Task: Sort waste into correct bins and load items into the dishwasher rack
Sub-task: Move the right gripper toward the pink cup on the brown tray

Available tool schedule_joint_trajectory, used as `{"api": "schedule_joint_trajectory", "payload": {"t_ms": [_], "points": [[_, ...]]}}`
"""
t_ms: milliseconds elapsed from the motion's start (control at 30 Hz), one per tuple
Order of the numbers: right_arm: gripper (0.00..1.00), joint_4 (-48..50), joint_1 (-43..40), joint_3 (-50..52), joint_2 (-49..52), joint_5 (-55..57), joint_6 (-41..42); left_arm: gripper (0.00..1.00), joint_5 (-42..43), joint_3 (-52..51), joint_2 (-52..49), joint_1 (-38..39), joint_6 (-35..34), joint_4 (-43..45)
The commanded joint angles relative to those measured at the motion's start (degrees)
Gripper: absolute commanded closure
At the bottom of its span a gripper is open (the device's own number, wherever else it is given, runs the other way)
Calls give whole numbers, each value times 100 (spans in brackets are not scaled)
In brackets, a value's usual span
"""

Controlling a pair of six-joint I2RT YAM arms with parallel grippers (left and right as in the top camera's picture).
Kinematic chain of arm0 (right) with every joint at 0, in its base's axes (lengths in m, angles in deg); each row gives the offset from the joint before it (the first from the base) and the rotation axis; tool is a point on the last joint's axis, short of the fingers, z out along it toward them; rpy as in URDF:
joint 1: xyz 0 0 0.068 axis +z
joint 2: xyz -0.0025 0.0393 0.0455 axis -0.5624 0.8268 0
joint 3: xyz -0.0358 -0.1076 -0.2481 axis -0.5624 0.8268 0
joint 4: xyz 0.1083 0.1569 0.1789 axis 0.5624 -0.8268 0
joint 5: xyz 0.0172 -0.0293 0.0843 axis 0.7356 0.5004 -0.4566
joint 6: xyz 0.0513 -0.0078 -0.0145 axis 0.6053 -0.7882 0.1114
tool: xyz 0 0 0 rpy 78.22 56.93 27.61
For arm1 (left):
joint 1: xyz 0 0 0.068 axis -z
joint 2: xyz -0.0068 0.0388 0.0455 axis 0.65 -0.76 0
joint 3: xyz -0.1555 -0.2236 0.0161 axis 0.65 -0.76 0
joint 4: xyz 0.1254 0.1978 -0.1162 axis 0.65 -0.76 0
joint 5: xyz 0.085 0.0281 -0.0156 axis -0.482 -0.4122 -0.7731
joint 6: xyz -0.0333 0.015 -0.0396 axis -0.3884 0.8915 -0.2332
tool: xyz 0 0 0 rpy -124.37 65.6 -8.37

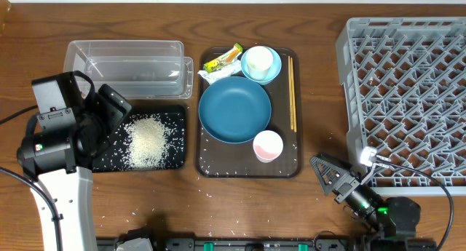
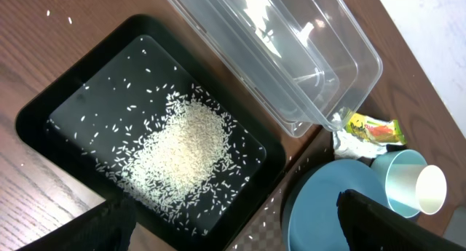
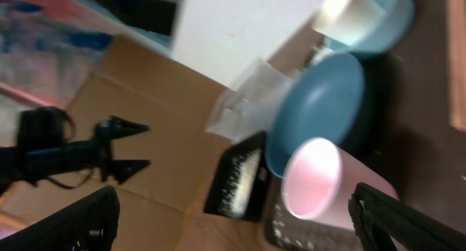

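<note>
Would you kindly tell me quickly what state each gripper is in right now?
Left gripper: jaws open, holding nothing.
Right gripper: jaws open, holding nothing.

The overhead view looks straight down on the tabletop. The left wrist view looks steeply down, close above the black tray; the right wrist view, low and tilted, looks sideways. All share the dark blue dish.

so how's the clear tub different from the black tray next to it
The clear tub is see-through with tall walls; the black tray is opaque and shallow. The clear tub looks empty, while the black tray holds a heap of rice. Both are rectangular, about the same size, and sit right next to each other.
</note>
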Motion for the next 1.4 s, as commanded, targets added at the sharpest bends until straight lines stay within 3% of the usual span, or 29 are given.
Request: {"api": "schedule_joint_trajectory", "payload": {"t_ms": [0,100,367,500,667,800,900,1100,1200,1367], "points": [[1,501,22,4,2,-179,452,9,-50,118,-22,-31,-7,-22],[1,1176,22,-57,2,-144,590,9,-50,118,-22,-31,-7,-22],[1,1147,22,-605,284,-26,236,9,-50,118,-22,-31,-7,-22],[1,975,22,-1237,951,-256,-422,9,-50,118,-22,-31,-7,-22],[1,-186,22,-2413,2092,-275,-1757,9,-50,118,-22,-31,-7,-22],[1,-1845,26,-3556,3119,26,-3126,9,-50,118,-22,-31,-7,-22],[1,-3305,177,-4415,3847,887,-3976,9,-50,118,-22,-31,-7,-22],[1,-4970,1239,-5674,4841,2559,-4409,9,-50,118,-22,-31,-7,-22],[1,-5206,2109,-5976,5178,3344,-4376,9,-50,118,-22,-31,-7,-22],[1,-5219,3681,-6039,5744,4953,-3534,9,-50,118,-22,-31,-7,-22]]}}
